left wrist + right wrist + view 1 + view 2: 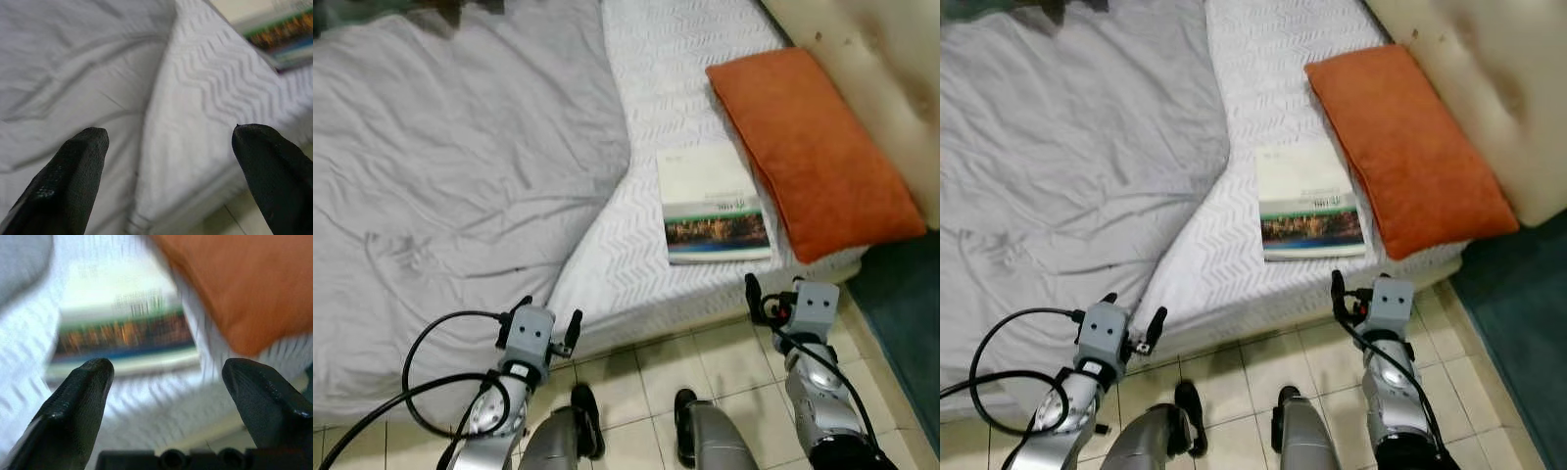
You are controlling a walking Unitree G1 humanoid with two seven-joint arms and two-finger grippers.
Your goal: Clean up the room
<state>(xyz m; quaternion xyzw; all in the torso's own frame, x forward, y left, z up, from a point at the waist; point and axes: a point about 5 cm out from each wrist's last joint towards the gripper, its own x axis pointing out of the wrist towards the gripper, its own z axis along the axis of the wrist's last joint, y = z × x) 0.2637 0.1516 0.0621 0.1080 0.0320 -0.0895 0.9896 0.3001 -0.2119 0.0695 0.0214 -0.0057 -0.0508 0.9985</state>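
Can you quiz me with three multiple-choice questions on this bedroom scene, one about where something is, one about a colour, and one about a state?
1. Where does the book lie?
A. On the tiled floor
B. On the mattress beside the pillow
C. On top of the pillow

2. What colour is the pillow?
A. Orange
B. Blue
C. White

3. How do the fingers of the right pincer stand?
A. Shut on the book
B. Shut on the pillow
C. Open, holding nothing

Answers: 1 B, the book rests flat on the white mattress next to the pillow's long edge. 2 A, its cover is plainly orange. 3 C, the right wrist view shows both black fingers spread apart with the book beyond them.
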